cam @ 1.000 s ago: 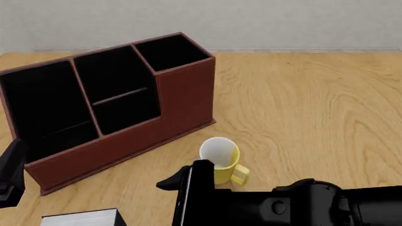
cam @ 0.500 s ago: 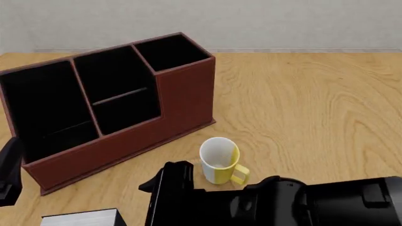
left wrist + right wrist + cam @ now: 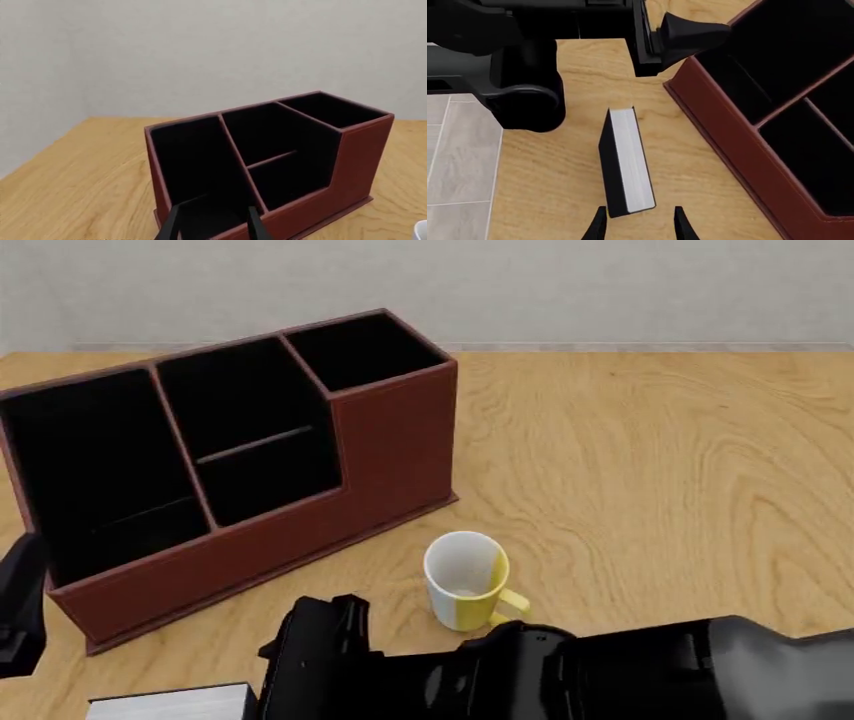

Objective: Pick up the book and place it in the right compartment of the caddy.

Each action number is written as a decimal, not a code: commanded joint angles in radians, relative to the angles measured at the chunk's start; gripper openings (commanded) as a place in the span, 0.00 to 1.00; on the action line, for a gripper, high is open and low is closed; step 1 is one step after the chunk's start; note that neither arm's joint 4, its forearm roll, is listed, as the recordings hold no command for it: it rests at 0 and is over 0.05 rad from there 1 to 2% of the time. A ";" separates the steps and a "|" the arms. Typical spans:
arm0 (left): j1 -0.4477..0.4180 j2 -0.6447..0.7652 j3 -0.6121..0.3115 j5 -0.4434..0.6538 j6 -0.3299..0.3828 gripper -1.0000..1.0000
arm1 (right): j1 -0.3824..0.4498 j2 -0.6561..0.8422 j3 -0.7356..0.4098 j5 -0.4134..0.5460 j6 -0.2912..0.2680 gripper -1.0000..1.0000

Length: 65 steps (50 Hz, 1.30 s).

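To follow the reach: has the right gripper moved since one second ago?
Yes. The right gripper has shifted left in the front view, away from the mug toward the book.

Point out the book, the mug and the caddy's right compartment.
book (image 3: 630, 162): right wrist view, on its white page block.
mug (image 3: 463, 580): front view, on its white side.
right compartment (image 3: 363, 350): front view, on its black interior.

Yellow-white mug (image 3: 466, 580) upright on wooden table (image 3: 667, 460); grey wall (image 3: 534, 285) behind
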<state>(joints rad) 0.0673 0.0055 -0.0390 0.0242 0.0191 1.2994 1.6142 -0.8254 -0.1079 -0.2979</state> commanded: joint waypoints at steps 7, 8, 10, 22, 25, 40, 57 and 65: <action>0.013 -0.002 0.012 -0.005 0.001 1.00 | 0.007 0.094 -0.057 -0.021 0.037 1.00; 0.013 0.004 0.012 -0.010 0.002 1.00 | 0.005 0.100 -0.060 -0.022 0.033 1.00; 0.015 -0.002 0.015 -0.005 0.003 1.00 | 0.003 0.106 -0.067 -0.019 0.034 1.00; 0.027 0.006 0.024 -0.017 0.004 1.00 | -0.005 0.156 -0.099 -0.020 0.030 1.00; 0.028 0.010 0.026 -0.021 0.003 1.00 | -0.005 0.160 -0.100 -0.022 0.029 1.00; 0.021 0.015 0.024 -0.026 0.000 1.00 | -0.017 0.138 -0.104 0.002 0.005 0.00; 0.009 0.000 0.020 -0.011 -0.002 1.00 | -0.013 0.034 -0.042 0.022 0.002 0.00; 0.005 -0.004 0.016 -0.009 -0.003 1.00 | -0.019 -0.037 0.005 0.054 -0.018 0.00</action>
<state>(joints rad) 0.0777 0.0061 -0.0202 0.0122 0.0173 1.2893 1.6550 -0.8557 -0.0767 -0.3108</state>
